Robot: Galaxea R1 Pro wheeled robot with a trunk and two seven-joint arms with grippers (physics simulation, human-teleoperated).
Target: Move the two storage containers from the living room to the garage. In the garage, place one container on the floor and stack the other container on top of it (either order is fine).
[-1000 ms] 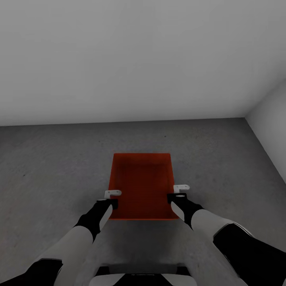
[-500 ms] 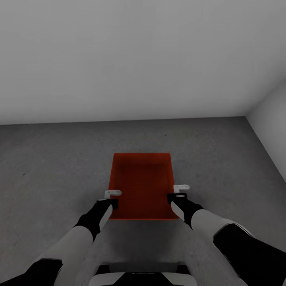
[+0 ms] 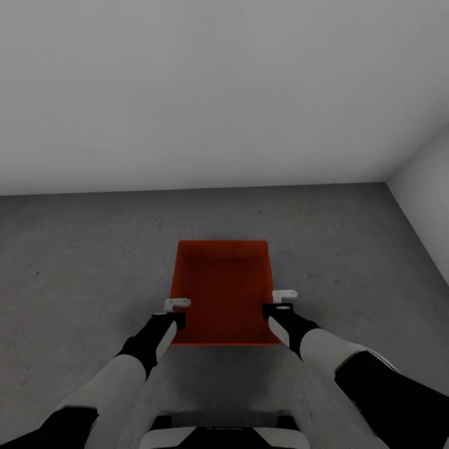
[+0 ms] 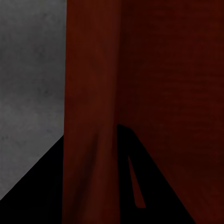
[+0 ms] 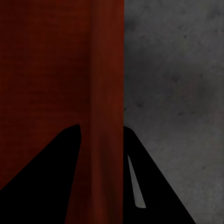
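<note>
Bin (image 3: 222, 293): orange-red, rectangular, lidless, thin plain walls, ribbed bottom; only one on show. Upright and level, held between both arms over the grey concrete floor (image 3: 81, 262), long axis pointing away toward the far wall. Whether resting on the concrete or raised just above it: cannot tell.

Left gripper (image 3: 177, 310): black fingers with white tips, at the bin's left side wall near the front corner. Jaws pinching that wall, one finger inside, one outside; in the left wrist view the red wall (image 4: 91, 116) runs between the two dark fingers (image 4: 32, 186).

Right gripper (image 3: 279, 302): same build, at the right side wall, roughly level with the left one. Jaws likewise clamped on the thin wall (image 5: 108, 93); in the right wrist view, one dark finger (image 5: 158, 186) over concrete, the other against the red interior.

Surroundings: plain white-grey wall (image 3: 206, 93) ahead, a second wall (image 3: 430, 187) meeting it at a corner on the right; mottled, rough floor (image 5: 177, 70) all round.
</note>
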